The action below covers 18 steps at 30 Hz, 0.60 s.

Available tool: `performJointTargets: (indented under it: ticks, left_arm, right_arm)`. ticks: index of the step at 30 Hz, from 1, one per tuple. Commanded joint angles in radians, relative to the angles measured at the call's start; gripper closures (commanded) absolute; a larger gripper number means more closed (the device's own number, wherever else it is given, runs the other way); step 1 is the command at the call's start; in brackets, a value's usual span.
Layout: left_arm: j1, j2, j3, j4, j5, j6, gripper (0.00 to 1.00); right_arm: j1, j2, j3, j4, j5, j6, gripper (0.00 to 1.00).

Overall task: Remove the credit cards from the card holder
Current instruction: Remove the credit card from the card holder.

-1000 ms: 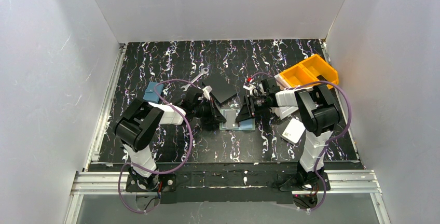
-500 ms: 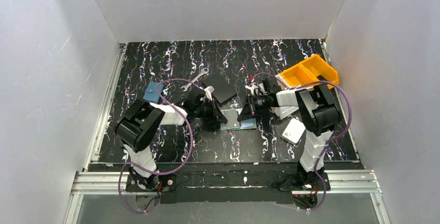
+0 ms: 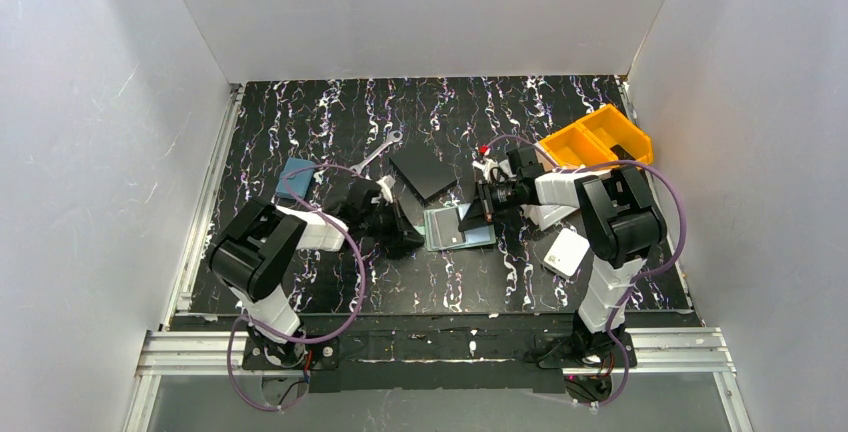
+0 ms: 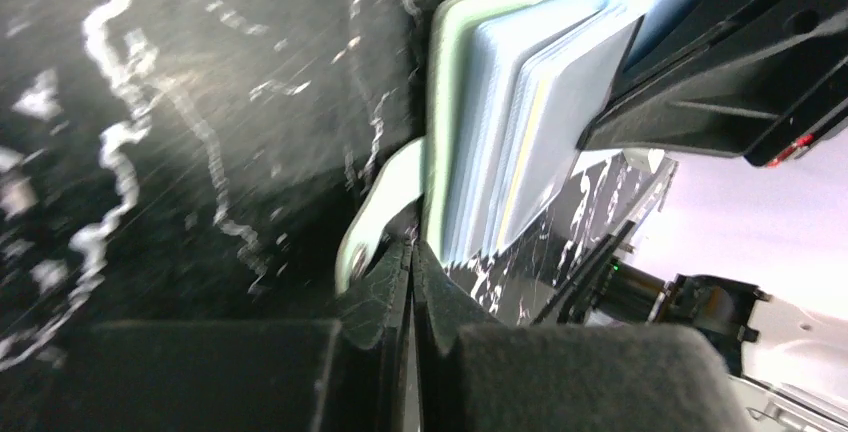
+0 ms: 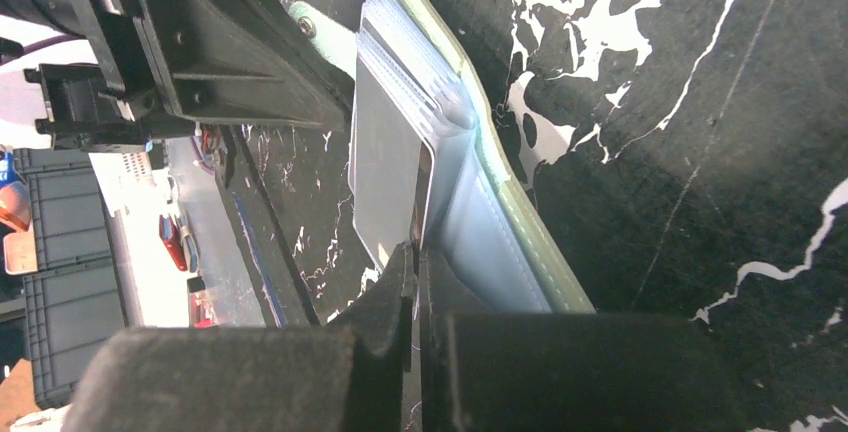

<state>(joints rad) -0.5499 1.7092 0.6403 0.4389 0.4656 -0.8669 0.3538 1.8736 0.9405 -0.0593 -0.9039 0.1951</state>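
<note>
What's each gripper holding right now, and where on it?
Left gripper: nothing, shut beside the card holder's closure tab. Right gripper: pinching the edge of a grey card sticking out of the holder.

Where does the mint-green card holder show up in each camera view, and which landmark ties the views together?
Top external: card holder lies mid-table, near the picture's centre.
Left wrist: card holder in the upper middle, seen edge-on with its leaves fanned.
Right wrist: card holder runs diagonally from top centre toward the lower right.
Shared landmark: the black marbled table.

No text or label is legible anywhere.
</note>
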Motion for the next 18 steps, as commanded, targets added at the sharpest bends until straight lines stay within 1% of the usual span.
performJointTargets:
  ticks: [1,7,12,15,16,18]
  left_arm:
    - [0.049,-0.07,-0.065,-0.102,-0.041,0.046,1.0]
    - [0.065,-0.158,-0.081,-0.095,0.006,0.077,1.0]
    - [0.061,-0.295,-0.083,-0.081,0.069,0.097,0.74]
    - [0.056,-0.361,-0.083,-0.075,0.091,0.084,0.61]
    - [0.054,-0.375,-0.084,-0.07,0.094,0.078,0.58]
    - [0.049,-0.385,-0.082,-0.057,0.102,0.061,0.56]
  right_arm:
    - [-0.013,-0.041,0.017,0.017,-0.006,-0.051,0.99]
    - [-0.013,-0.055,0.003,0.05,-0.082,-0.036,0.99]
    - [-0.013,-0.067,-0.028,0.189,-0.207,0.03,0.99]
    - [-0.014,-0.082,-0.052,0.281,-0.255,0.09,0.99]
    - [-0.013,-0.088,-0.061,0.309,-0.265,0.116,0.99]
    - [-0.013,-0.09,-0.075,0.359,-0.284,0.157,0.99]
